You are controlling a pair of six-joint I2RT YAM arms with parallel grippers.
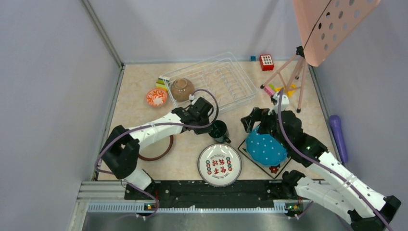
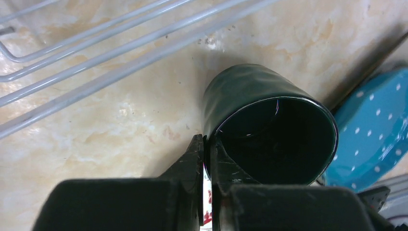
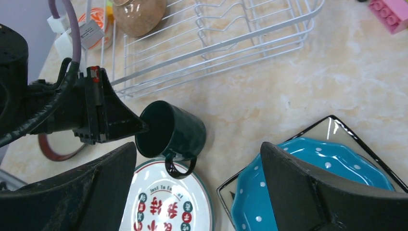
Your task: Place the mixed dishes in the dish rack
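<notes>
Facing left hand [image 2: 206, 142]: dark green mug [image 3: 182, 131] mouth, seemingly.

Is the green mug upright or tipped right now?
Tipped. The dark green mug is near sideways, its mouth toward the left gripper, whose fingers pinch its rim, one inside, one outside; the handle hangs downward.

The left tool [image 3: 142, 126] clamps the rim of the dark green mug [image 3: 179, 134], which is tipped sideways with its handle over the white plate with red characters [image 3: 166, 207]. The blue white-dotted plate [image 3: 308, 159] lies on the black square plate [image 3: 337, 127]. Toward the counter's [image 3: 298, 82] far edge stands the dish rack [image 3: 216, 43], with the brown bowl [image 3: 139, 14] at its left end.
</notes>
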